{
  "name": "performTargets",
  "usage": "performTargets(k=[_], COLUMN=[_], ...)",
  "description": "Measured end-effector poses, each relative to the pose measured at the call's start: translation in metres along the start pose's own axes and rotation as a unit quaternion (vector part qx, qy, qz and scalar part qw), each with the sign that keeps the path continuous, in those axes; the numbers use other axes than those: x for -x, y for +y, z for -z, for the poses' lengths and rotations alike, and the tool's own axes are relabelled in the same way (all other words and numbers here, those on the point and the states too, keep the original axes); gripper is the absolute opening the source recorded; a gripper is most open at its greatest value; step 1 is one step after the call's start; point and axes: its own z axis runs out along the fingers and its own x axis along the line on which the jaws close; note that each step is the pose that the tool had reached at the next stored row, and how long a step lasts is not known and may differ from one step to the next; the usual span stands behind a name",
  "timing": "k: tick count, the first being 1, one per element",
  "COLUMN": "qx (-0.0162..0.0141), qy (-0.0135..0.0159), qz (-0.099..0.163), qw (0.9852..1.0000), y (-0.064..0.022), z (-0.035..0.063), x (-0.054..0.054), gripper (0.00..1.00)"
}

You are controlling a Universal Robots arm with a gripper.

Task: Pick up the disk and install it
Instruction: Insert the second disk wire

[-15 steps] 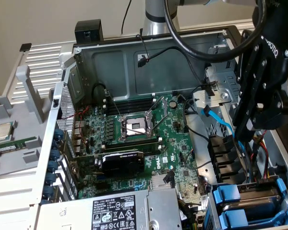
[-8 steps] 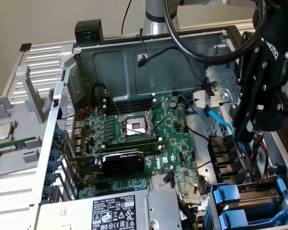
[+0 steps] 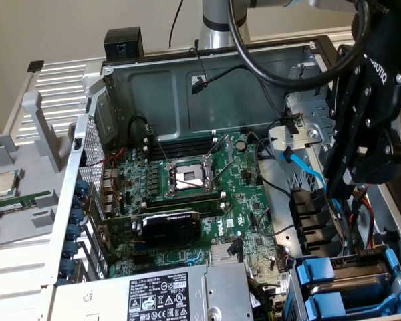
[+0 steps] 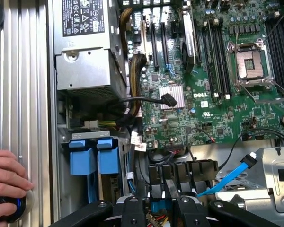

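While the gripper (image 3: pixel 337 182) hangs above the black drive brackets (image 3: pixel 307 217), the disk (image 3: pixel 351 267) lies in the corner cage beside a second blue-framed drive (image 3: pixel 327 309). From the wrist, its fingers (image 4: pixel 133 210) stand apart, empty; the disk (image 4: pixel 109 157) sits near.

Tool (image 3: pixel 342 179): body cut by frame edge at exterior view's right, lower end lost among dark cables; whether anything held, cannot tell. Blue-framed drives (image 3: pixel 351 287): near ends cut by frame edge. Hand (image 4: pixel 7 182): partly out of frame, covering most of dark round object (image 4: pixel 2 210). Power supply label (image 4: pixel 83 16): print too small to read.
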Motion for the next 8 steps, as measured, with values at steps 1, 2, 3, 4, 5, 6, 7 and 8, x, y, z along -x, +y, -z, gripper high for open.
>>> performTargets(k=[1,2,3,4,5,6,7,8], qx=[0.0,0.0001,0.0001,0.0001,0.0002,0.0002,0.0003,0.0003], qy=[-0.0001,-0.0004,-0.0006,-0.0009,-0.0011,-0.0014,-0.0018,-0.0021], qz=[0.0,-0.001,-0.002,-0.002,-0.003,-0.003,-0.004,-0.004], qw=[1.0,1.0,1.0,1.0,1.0,1.0,1.0,1.0], y=[0.0,0.0,0.0003,0.0008,0.0013,0.0016,0.002,0.002], z=[0.0,-0.0001,-0.0002,-0.0002,-0.0003,-0.0004,-0.0004,-0.0004], x=[0.0,0.0,0.0,-0.0001,-0.0002,-0.0002,-0.0002,-0.0002], gripper=[0.31,0.31,0.31,0.31,0.31,0.31,0.31,0.31])
